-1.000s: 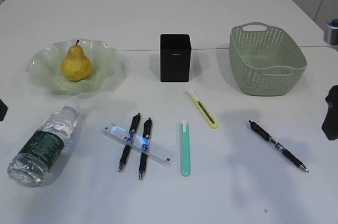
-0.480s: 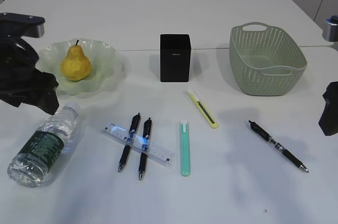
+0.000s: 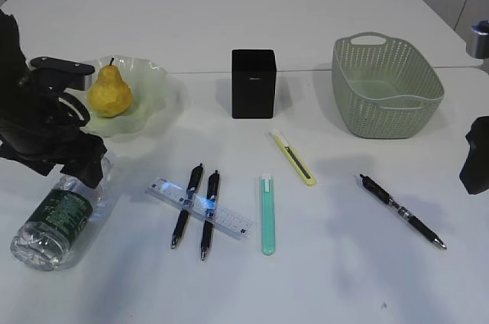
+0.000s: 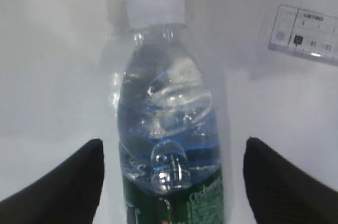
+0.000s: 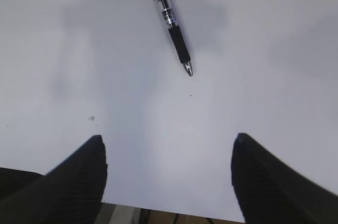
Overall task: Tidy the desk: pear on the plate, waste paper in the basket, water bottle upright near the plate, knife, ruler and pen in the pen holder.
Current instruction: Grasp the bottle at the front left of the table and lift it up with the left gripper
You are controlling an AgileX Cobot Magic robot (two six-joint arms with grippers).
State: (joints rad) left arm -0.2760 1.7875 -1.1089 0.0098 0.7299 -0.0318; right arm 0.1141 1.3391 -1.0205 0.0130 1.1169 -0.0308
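Pear sits on plate (done). Water bottle lies flat between my left claw's spread jaws, ungripped. Right claw open, empty. Pens, knives, ruler remain on table.

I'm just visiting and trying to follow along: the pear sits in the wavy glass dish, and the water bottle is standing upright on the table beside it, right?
Not quite. The pear does sit in the wavy glass dish, but the water bottle is lying on its side on the table, not standing. The exterior view shows it flat, and the left wrist view shows it lying between the open fingers of the left gripper.
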